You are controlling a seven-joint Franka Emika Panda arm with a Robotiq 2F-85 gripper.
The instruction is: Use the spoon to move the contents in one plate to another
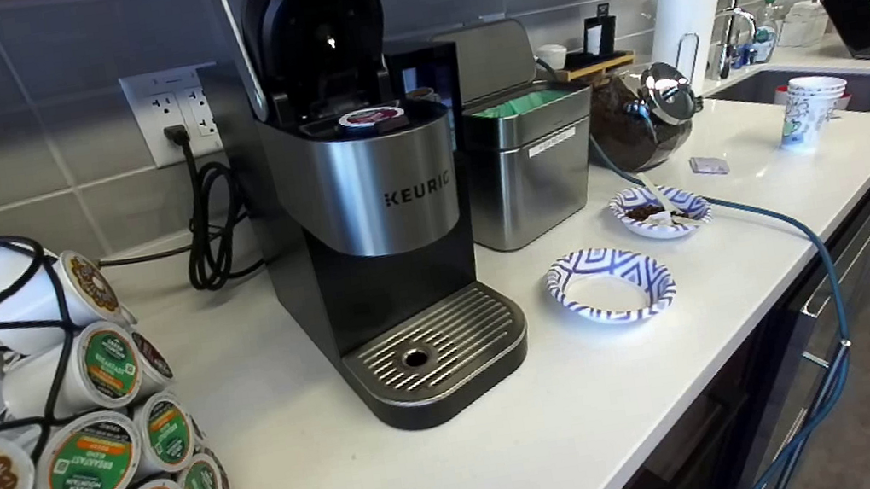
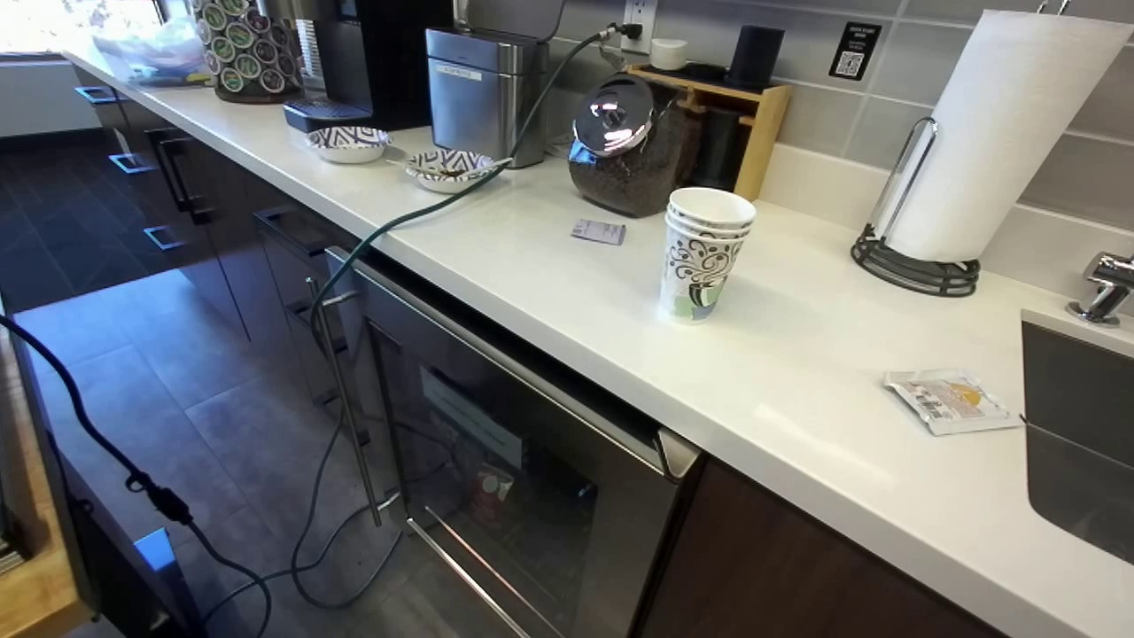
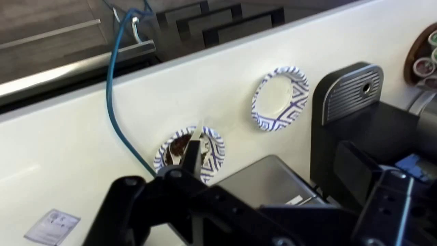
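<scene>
The wider blue-and-white plate [image 1: 608, 259] holds nothing visible; it shows in the other exterior angle [image 2: 350, 146] and the wrist view [image 3: 297, 99]. The smaller plate [image 1: 692, 203] also shows in an exterior view [image 2: 425, 163] and the wrist view [image 3: 218, 150]. It holds dark brown contents [image 3: 179, 145] and white bits. A pale spoon handle [image 1: 659, 194] sticks out over its rim; another pale utensil part [image 3: 174, 157] lies inside, and I cannot tell if it is separate. My gripper [image 3: 271, 147] is wide open and empty; one finger covers part of the smaller plate. The exterior views do not show it.
A Keurig coffee maker [image 1: 408, 179] and a steel bin [image 1: 530, 161] stand behind the plates. A blue cable [image 3: 116, 123] runs past the smaller plate over the counter edge. A glass jar [image 2: 629, 173], paper cups [image 2: 704, 257] and a sachet [image 3: 53, 225] are on the counter.
</scene>
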